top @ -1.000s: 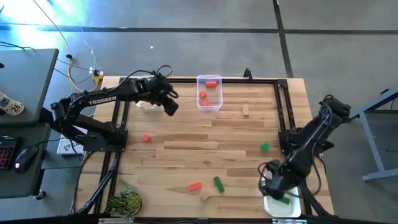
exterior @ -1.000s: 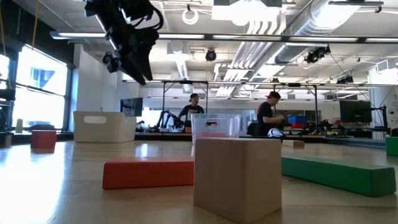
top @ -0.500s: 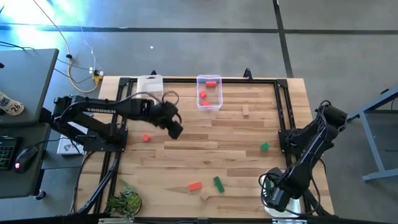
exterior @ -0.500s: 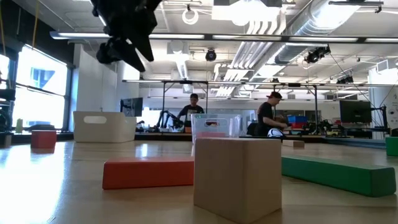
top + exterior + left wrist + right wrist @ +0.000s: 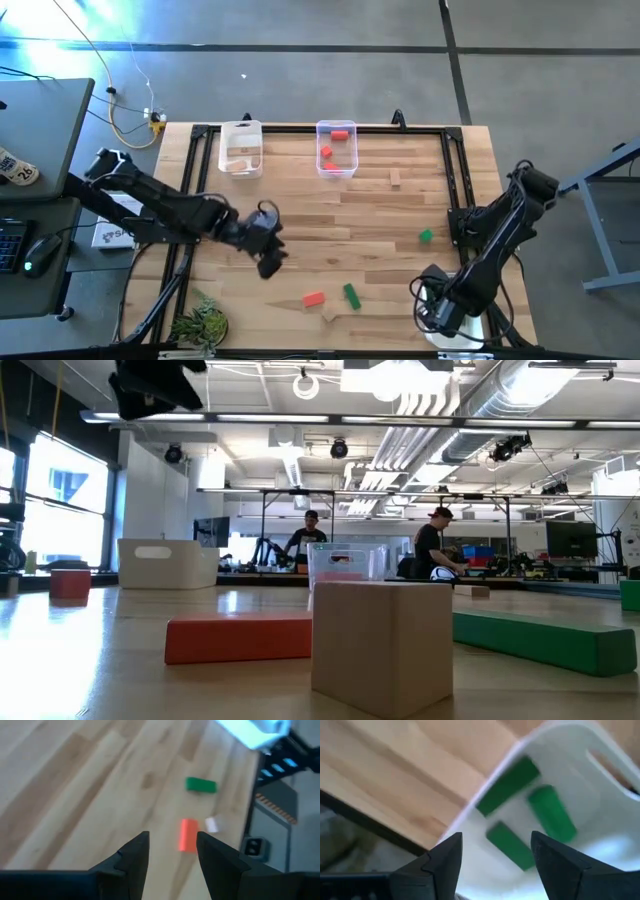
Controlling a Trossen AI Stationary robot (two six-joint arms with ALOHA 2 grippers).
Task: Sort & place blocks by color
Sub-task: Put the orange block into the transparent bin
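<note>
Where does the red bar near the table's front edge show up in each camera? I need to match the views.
High view: red bar near the front edge, left of the green bar.
Low view: red bar lying at left of the big wooden cube.
Left wrist view: red bar ahead, between the open fingers.
Right wrist view: not in it.
Shared landmark: the green bar beside it.

My left gripper swings away from the white bin at the far edge, now uncovered, and travels across the tabletop toward the near side, stopping short of the red bar. In the low view it climbs out to the upper corner. My right gripper shifts over its corner bin.
</note>
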